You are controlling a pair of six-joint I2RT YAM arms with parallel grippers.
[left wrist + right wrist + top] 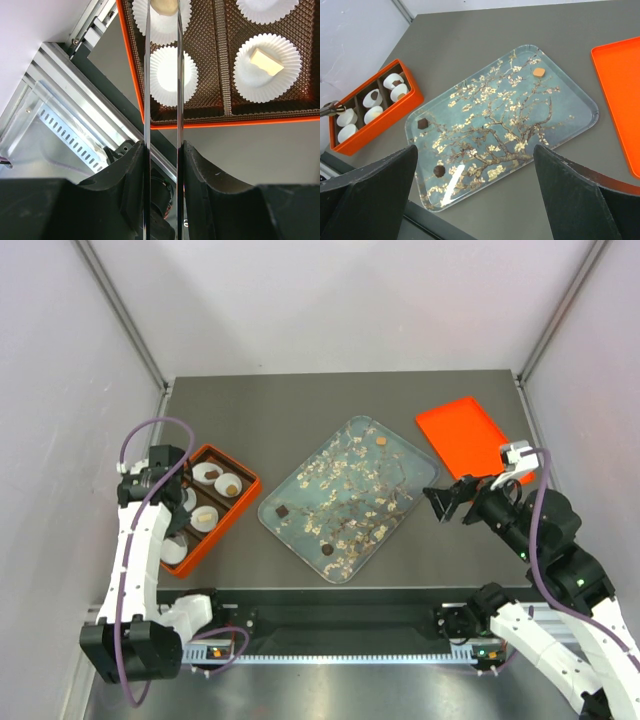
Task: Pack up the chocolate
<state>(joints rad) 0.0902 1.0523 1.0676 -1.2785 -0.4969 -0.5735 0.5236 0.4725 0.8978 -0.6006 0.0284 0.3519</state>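
Three chocolates lie on the blossom-patterned clear tray (340,495): a dark one (284,510), a dark one (328,550) and a caramel one (381,442). They also show in the right wrist view: dark (423,123), dark (439,171), caramel (538,72). My left gripper (176,478) hangs over the orange box (246,502). Its thin blades are closed on a pale chocolate piece (165,5) above a paper cup (186,20). A cream square piece (263,61) sits in another cup. My right gripper (446,502) is wide open and empty, right of the tray.
The orange box (412,100) holds several white fluted cups, one (167,75) empty, some with brown pieces (229,484). A flat orange lid (465,435) lies at the back right. The metal rail runs along the table's near edge (340,615).
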